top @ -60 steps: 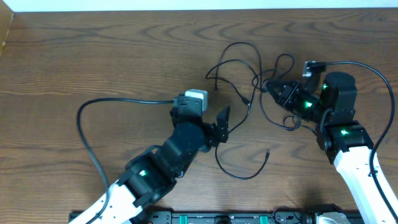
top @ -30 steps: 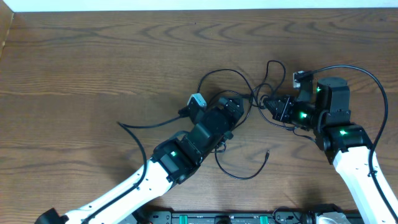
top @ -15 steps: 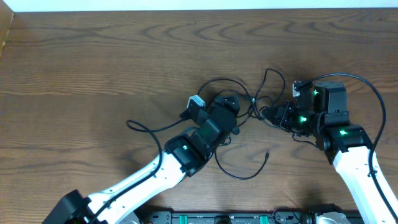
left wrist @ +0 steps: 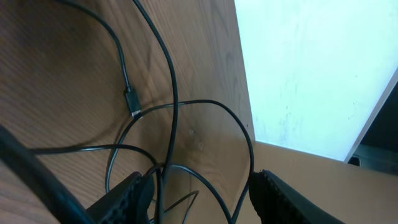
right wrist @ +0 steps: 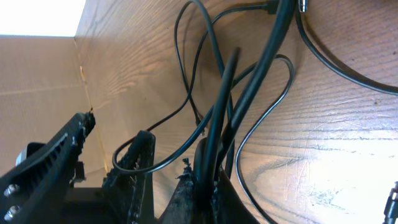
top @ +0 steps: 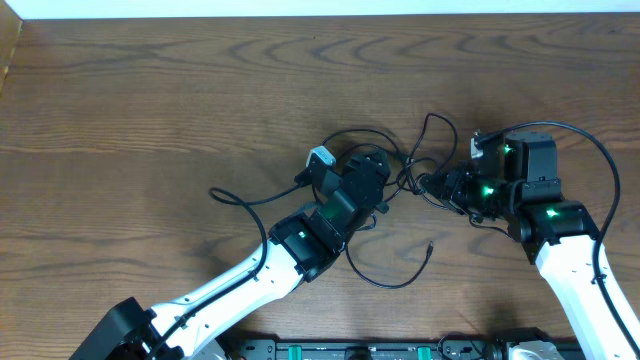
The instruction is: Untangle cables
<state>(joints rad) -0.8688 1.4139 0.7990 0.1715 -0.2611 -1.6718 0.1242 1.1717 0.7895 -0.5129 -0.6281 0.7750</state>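
Thin black cables (top: pixel 412 166) lie tangled at the table's middle, between my two grippers. One loop (top: pixel 385 282) trails toward the front and ends in a small plug (top: pixel 430 243). My left gripper (top: pixel 378 182) is open at the tangle's left side. In the left wrist view its fingers (left wrist: pixel 202 199) stand wide apart, with several strands (left wrist: pixel 174 93) running between them. My right gripper (top: pixel 442 186) is shut on a bunch of black cables (right wrist: pixel 252 78), pinched in its jaws (right wrist: pixel 208 186). No white cord shows.
The thicker black wire of the left arm (top: pixel 240 196) curves over the wooden table (top: pixel 150 90) to the left. The right arm's own wire (top: pixel 590 130) arcs at the right. A cardboard wall (right wrist: pixel 37 81) stands beyond the table edge.
My left arm has moved down and right from the front left to the tangle. My right gripper has pulled its cables slightly left and toward the front, tightening the loops.
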